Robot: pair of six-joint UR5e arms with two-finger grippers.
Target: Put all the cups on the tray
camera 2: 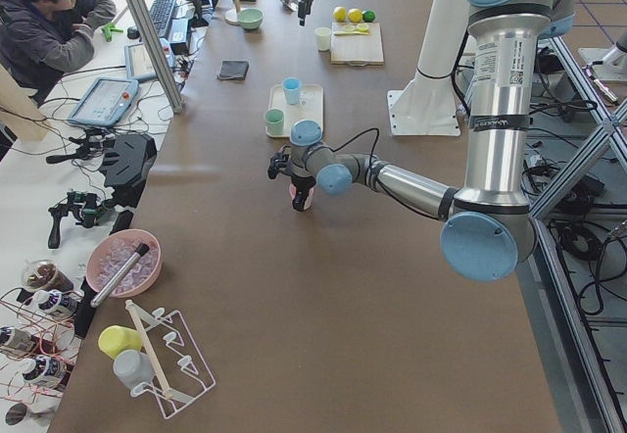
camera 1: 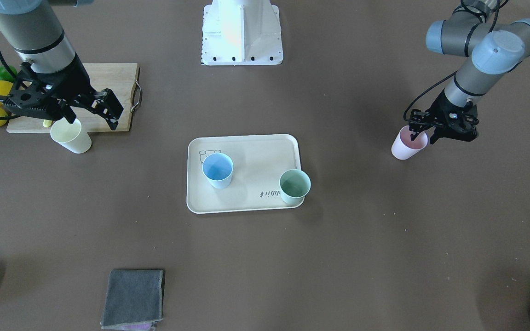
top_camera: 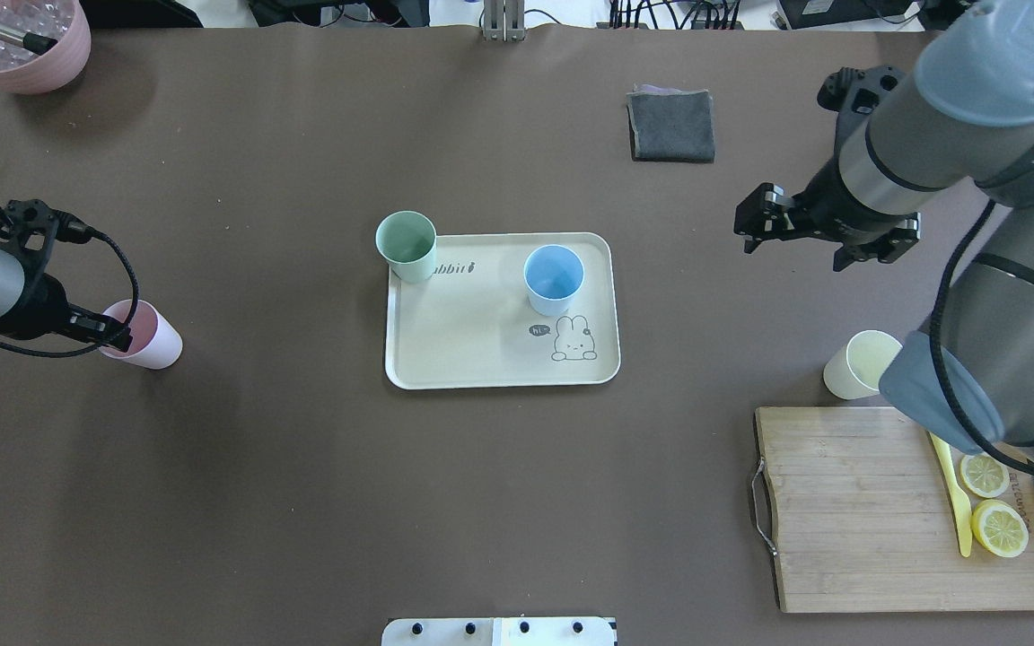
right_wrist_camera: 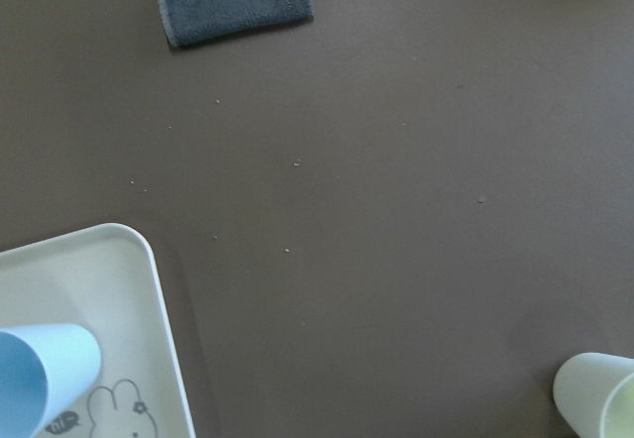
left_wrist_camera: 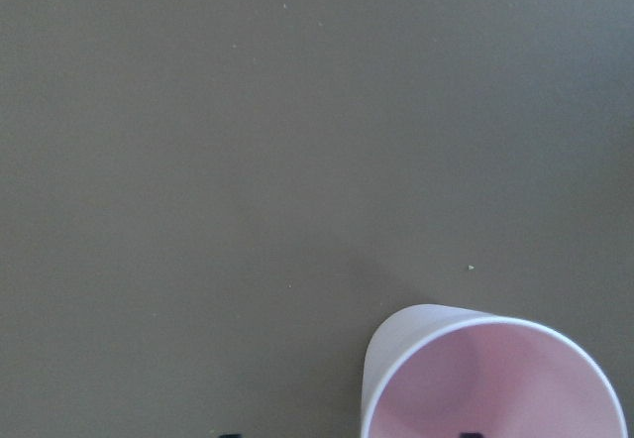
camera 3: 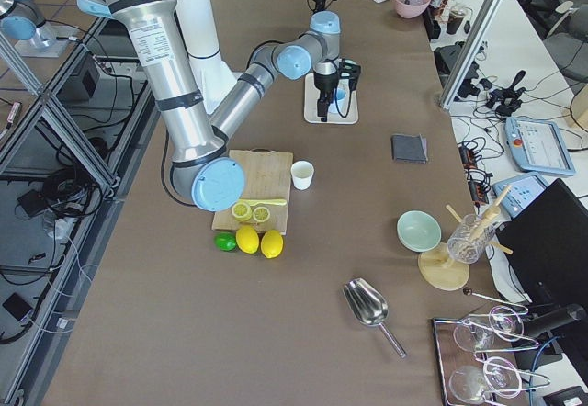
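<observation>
1. A brown table point(top_camera: 302, 502) fills the overhead view. A grey cloth point(top_camera: 671, 126) lies at the upper right, and a wooden cutting board point(top_camera: 858, 511) carrying lemon halves point(top_camera: 984, 474) lies at the lower right.
2. The tray point(top_camera: 481, 354) sits at the centre. The blue cup point(top_camera: 554, 280) stands on it, and the mint green cup point(top_camera: 407, 246) is at its upper-left corner.
3. The pink cup point(top_camera: 156, 339) stands at the left of the frame, well apart from the tray. The left gripper point(camera 1: 423, 136) is at its rim with jaws apart, one finger inside the wall and one outside.
4. The pale yellow cup point(top_camera: 856, 363) stands at the right, just above the board. The right gripper point(camera 1: 91, 115) hangs raised near it, jaws spread wide and holding nothing.
</observation>
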